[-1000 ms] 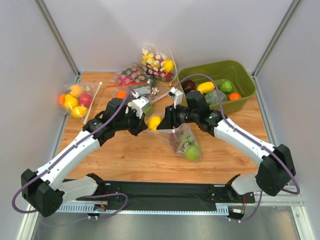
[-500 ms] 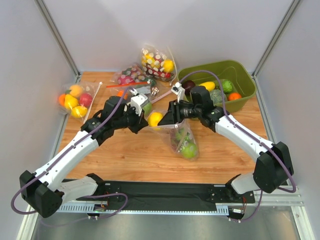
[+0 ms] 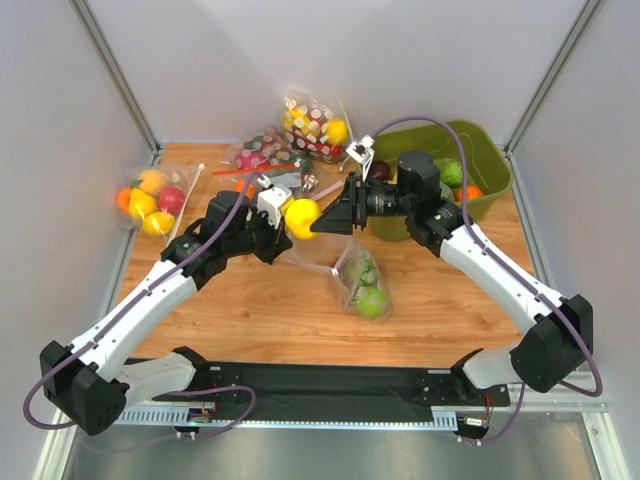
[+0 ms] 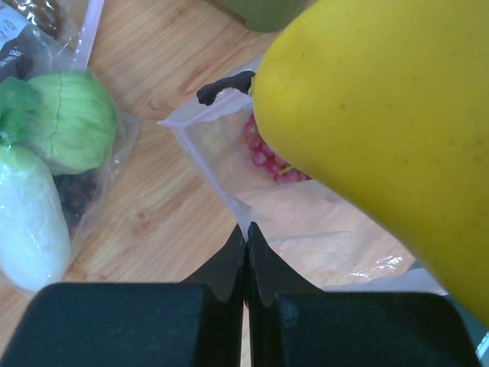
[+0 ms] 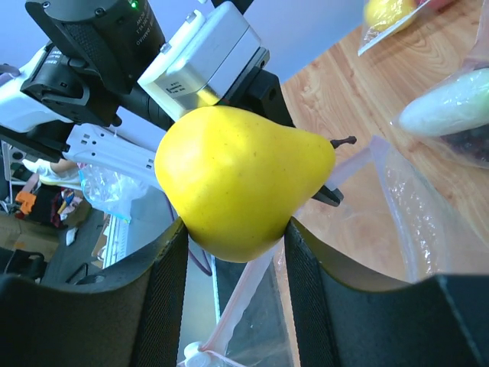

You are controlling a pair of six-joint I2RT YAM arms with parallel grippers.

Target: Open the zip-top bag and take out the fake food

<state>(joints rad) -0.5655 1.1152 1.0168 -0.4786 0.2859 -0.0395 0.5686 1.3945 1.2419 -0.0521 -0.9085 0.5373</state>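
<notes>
The right end effector (image 5: 234, 225) clamps a yellow plastic pear (image 5: 237, 176), and the left end effector (image 4: 245, 238) pinches the edge of the clear crinkly plastic bag (image 4: 306, 218).

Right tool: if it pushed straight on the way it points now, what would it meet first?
Probably the left arm's white camera box, just beyond the yellow pear that the right tool holds; depth is unclear.

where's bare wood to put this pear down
Bare table lies near the front edge, between the left arm and the zip-top bag, and right of that bag, in front of the green bin. The back left is crowded with filled bags. The bin already holds fruit.
</notes>
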